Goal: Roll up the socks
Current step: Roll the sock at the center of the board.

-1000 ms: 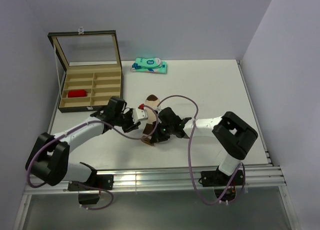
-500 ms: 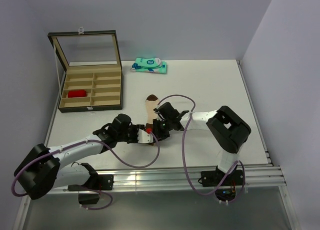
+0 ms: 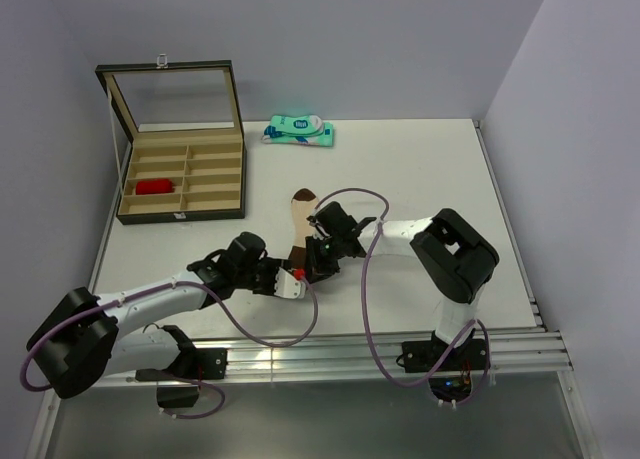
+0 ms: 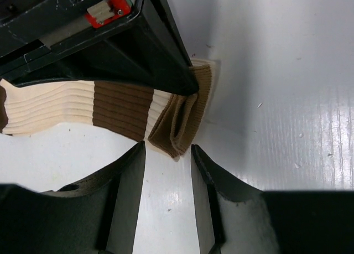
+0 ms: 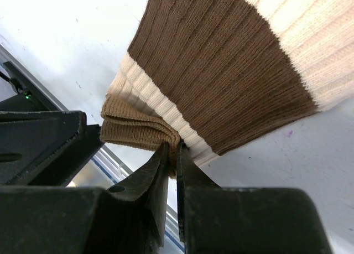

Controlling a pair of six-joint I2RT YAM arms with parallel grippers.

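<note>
Lighting: bright, even, from overhead. Table (image 4: 287, 127): glossy white, streaked glare at right of left wrist view; faint soft shadows in top view. Focus: beige sock (image 5: 221, 60) ribbing sharp; nearest foreground dark, slightly soft.

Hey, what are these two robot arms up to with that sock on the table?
They are rolling a beige sock with brown bands. The right arm's fingers are pinched shut on its folded-over cuff. The left arm's fingers are open right at that cuff, not gripping it. The rest of the sock lies flat on the table. A red bundle sits in the open box.
</note>
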